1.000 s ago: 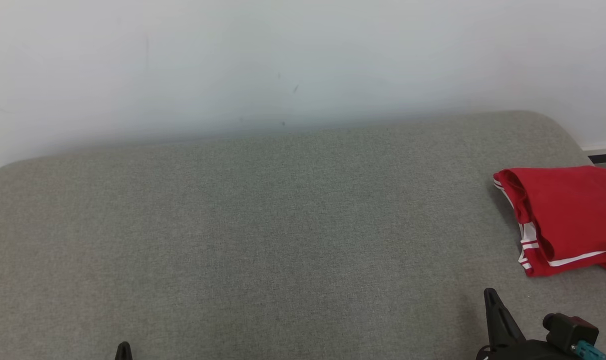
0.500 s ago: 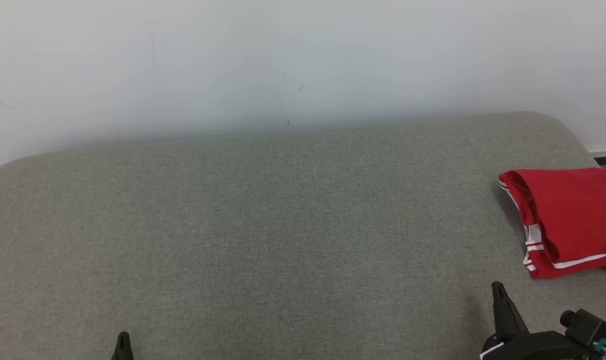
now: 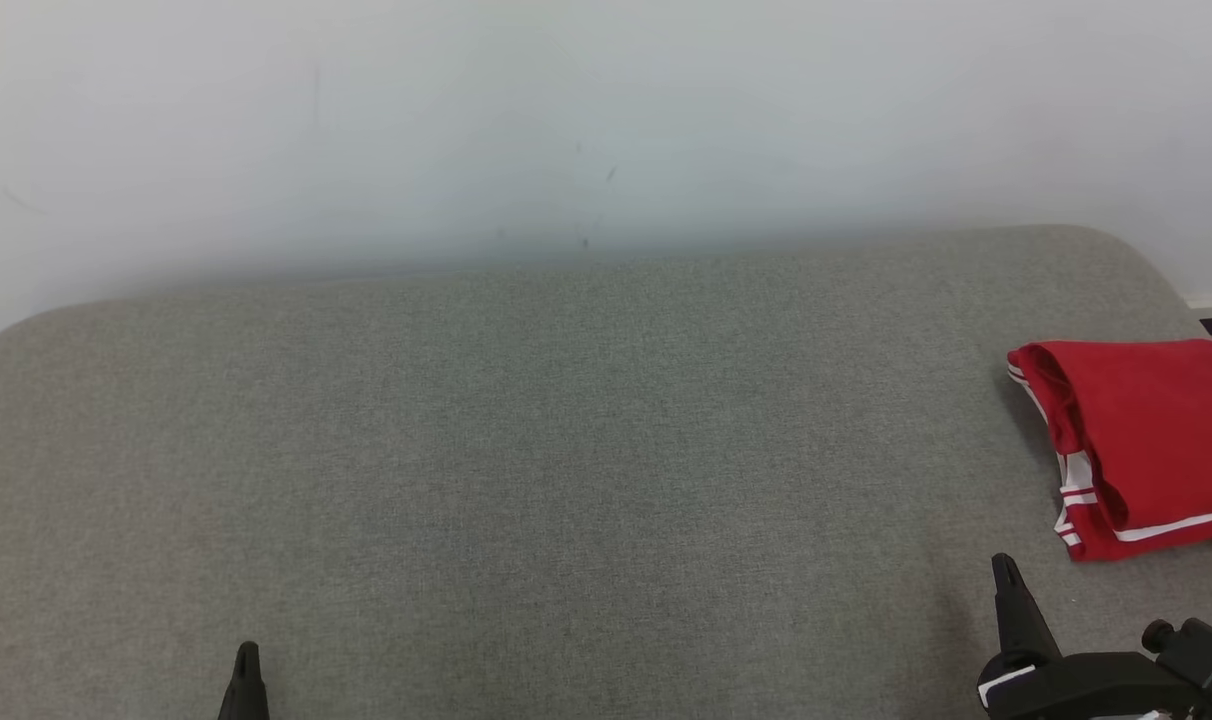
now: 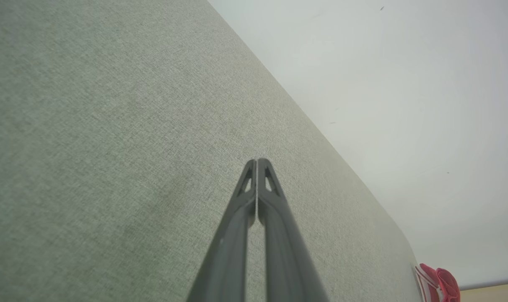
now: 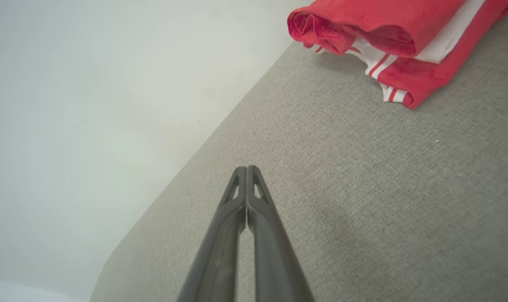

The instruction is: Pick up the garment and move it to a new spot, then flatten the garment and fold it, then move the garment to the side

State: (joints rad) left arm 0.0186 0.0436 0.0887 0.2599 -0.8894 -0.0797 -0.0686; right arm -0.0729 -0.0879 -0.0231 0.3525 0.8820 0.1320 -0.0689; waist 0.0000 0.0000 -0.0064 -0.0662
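Garment lies folded at the right end of the grey cushion, so I judge the final set-aside step done. Left gripper and right gripper have jaws pressed together, empty; next I'd simply park both arms.

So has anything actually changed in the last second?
The head camera turned slightly, shifting the whole view. The left gripper and right gripper, both shut, crept forward over the grey cushion. Nothing grabbed or released. The folded red garment stayed put.
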